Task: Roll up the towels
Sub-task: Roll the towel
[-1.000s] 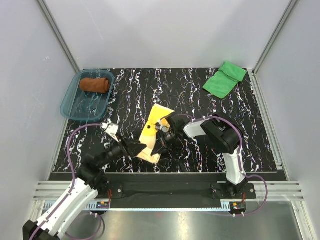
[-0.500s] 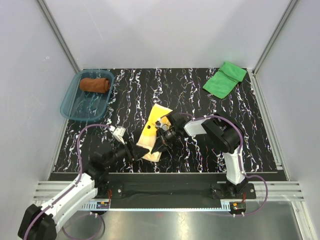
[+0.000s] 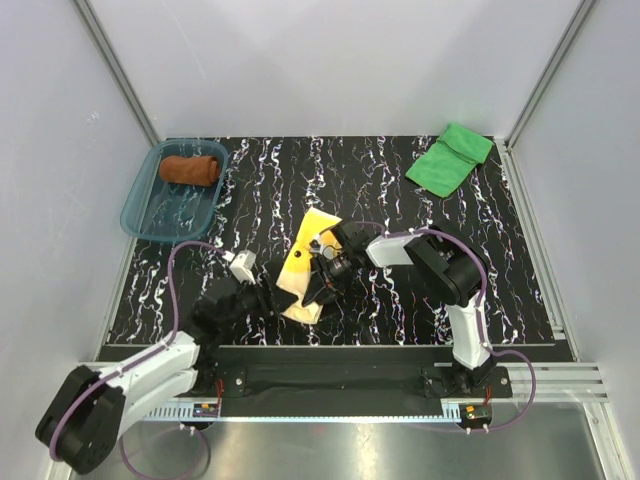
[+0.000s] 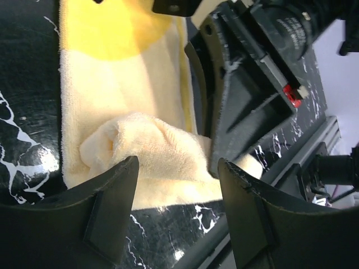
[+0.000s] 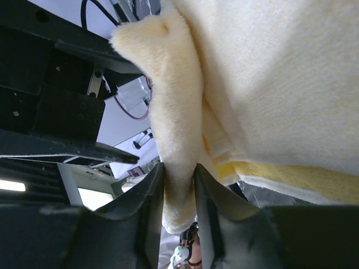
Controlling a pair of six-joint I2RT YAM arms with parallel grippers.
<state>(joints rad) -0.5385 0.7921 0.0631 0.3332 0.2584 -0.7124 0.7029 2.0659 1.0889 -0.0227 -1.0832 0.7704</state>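
I note: rolled towel (image 3: 190, 169) in the tray (image 3: 160, 212), far left; folded towel (image 3: 448, 158) far right; third towel (image 3: 303, 262) centre, nearer front.

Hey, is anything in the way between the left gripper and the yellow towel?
Nothing visible. The left gripper's open jaws face the yellow towel's bunched near end with no object between. The right gripper pinches a fold of that towel just beside the gap, not across it.

I'm working in a robotics lab cell: plain white panels (image 3: 330, 60), aluminium framing (image 3: 117, 70) up the corners, a black marbled mat (image 3: 400, 300) on the bench, left arm (image 3: 150, 375) and right arm (image 3: 455, 285) bolted to a metal rail (image 3: 560, 380).
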